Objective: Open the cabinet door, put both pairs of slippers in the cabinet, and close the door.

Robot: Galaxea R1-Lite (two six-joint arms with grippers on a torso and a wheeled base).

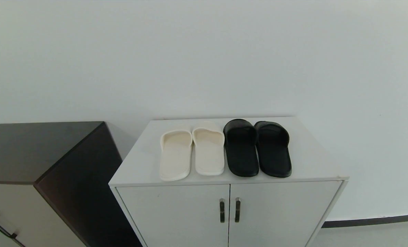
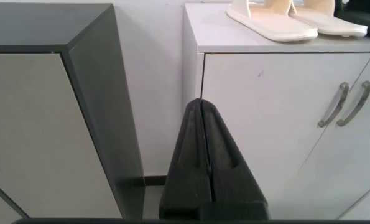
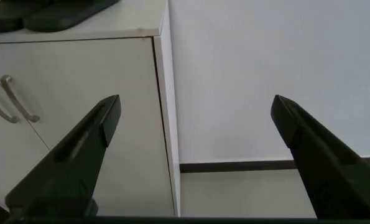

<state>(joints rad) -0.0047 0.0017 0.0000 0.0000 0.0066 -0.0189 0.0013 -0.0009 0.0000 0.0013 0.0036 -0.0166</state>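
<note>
Left pincer (image 2: 201,106), fingers pressed together and holding nothing, hangs low before the gap between the white cabinet (image 1: 139,164) and a dark cabinet (image 1: 70,164). Right pincer (image 3: 196,102), spread wide and empty, faces the white cabinet's right corner. Both doors (image 1: 176,216) are shut, their handles (image 1: 222,210) meeting at the centre. White slippers (image 1: 192,151) and black slippers (image 1: 257,149) sit paired side by side on top, heels at the front edge, probably an easy grab once a door is open.
</note>
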